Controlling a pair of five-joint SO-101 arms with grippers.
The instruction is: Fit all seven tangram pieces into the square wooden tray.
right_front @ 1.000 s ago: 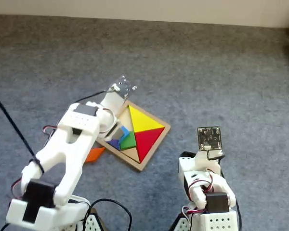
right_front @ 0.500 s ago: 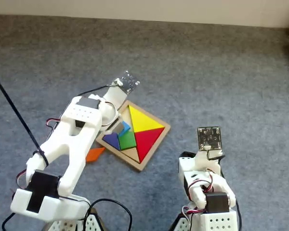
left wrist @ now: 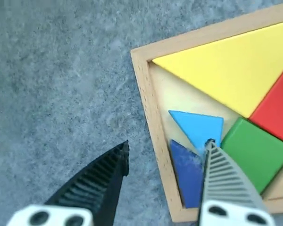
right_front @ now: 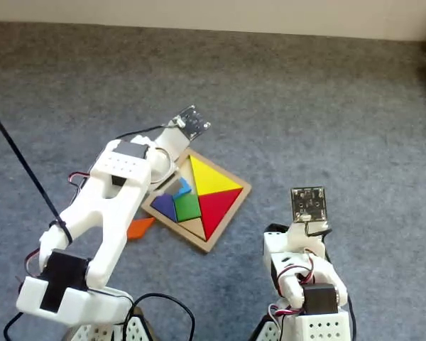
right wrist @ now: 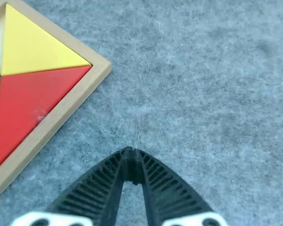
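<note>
The square wooden tray (right_front: 227,217) lies mid-table and holds a yellow triangle (right_front: 209,177), a red triangle (right_front: 217,209), a green square (right_front: 188,207), a dark blue piece (right_front: 165,207), a light blue triangle (right_front: 182,188) and a bare wood triangle (right_front: 194,227). An orange piece (right_front: 140,227) rests on the carpet just outside the tray's near-left edge. My left gripper (left wrist: 167,142) is open and straddles the tray rim (left wrist: 146,99), one finger over the dark blue piece (left wrist: 186,174) beside the light blue triangle (left wrist: 198,126). My right gripper (right wrist: 130,151) is shut over bare carpet, apart from the tray (right wrist: 66,115).
Grey carpet (right_front: 326,106) covers the whole table, with open room right of and beyond the tray. A black cable (right_front: 21,170) runs along the left arm's side. The right arm's base (right_front: 305,284) stands near the front edge.
The left arm's wrist has swung a little to the far right, uncovering the dark blue piece and the light blue triangle in the tray. The right arm has kept still.
</note>
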